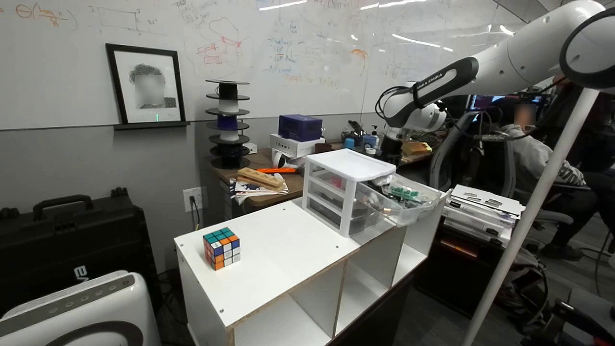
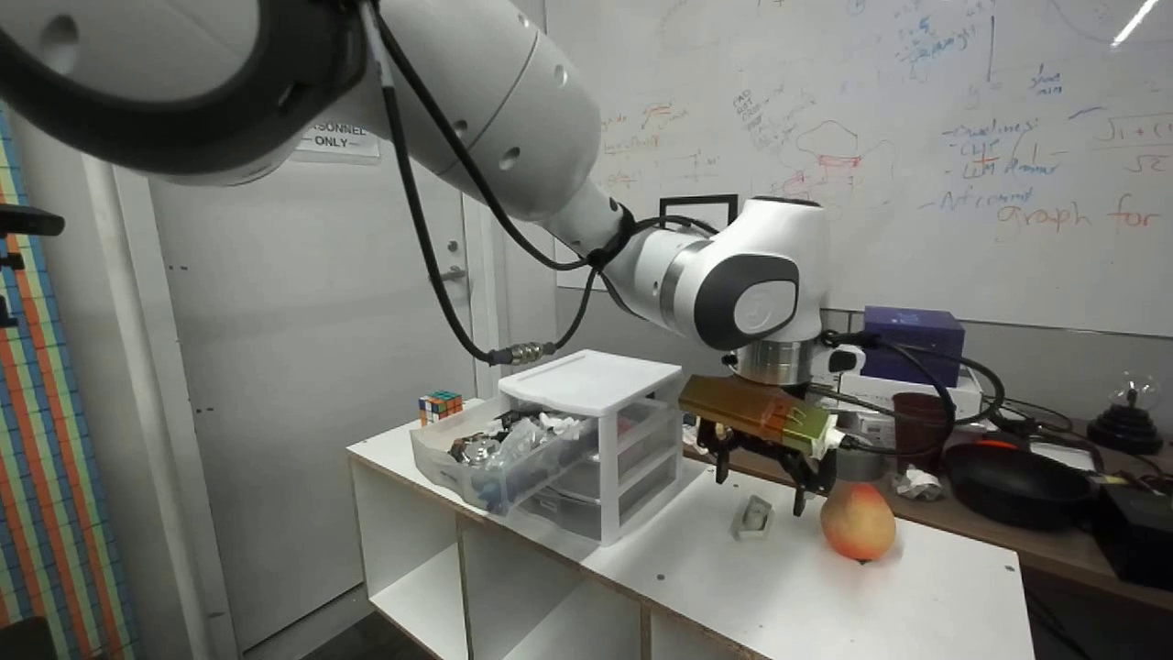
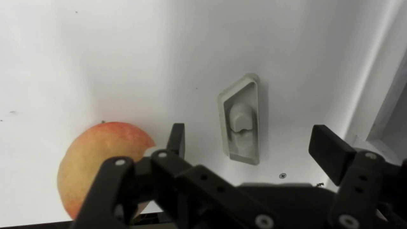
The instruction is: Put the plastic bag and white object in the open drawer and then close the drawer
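Observation:
The white object (image 2: pixel 755 518) is a small, pale, hollow piece lying on the cabinet top beside the drawer unit. In the wrist view, the white object (image 3: pixel 241 119) lies between my open fingers. My gripper (image 2: pixel 761 492) is empty and hovers above it, fingers pointing down; in the wrist view, the gripper (image 3: pixel 251 143) touches nothing. The translucent drawer (image 1: pixel 417 214) is the top one of the white three-drawer unit (image 1: pixel 350 163) and is pulled out; the drawer (image 2: pixel 444 469) is full of small parts. Clear crumpled plastic, seemingly the plastic bag (image 2: pixel 530 444), lies in it.
A red-yellow fruit (image 2: pixel 858 524) stands close beside the white object; in the wrist view, the fruit (image 3: pixel 95 152) is by my left finger. A puzzle cube (image 1: pixel 222 248) sits at the far end of the white cabinet (image 1: pixel 269 262). A cluttered desk (image 2: pixel 985 527) runs behind.

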`<state>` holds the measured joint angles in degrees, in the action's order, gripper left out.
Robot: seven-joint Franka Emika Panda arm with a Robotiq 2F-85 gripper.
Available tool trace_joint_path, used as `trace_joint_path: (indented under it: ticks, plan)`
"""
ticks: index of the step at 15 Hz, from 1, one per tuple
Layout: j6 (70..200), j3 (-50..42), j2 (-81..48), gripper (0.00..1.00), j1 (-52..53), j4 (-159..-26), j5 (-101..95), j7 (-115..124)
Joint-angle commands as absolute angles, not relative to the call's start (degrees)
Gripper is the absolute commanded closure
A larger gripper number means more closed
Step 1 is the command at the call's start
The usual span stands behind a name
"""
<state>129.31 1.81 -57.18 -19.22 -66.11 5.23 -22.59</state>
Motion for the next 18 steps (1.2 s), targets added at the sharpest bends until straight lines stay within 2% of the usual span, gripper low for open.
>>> trace_joint_path:
  ticks: [1,10,11,12,18]
  plan:
    - [125.15,3.44,-64.05,0.0,-19.43,-54.7,6.75,-22.7]
    - [119.6,2.61,-71.35,0.0,-18.19,-44.72,4.95,-22.47]
    - [119.35,2.23,-71.75,0.1,-18.12,-44.26,4.56,-22.36]
    - [119.21,2.1,-72.36,0.26,-18.12,-43.65,4.29,-22.54]
    - [119.18,1.58,-73.02,0.73,-17.77,-42.49,2.88,-22.88]
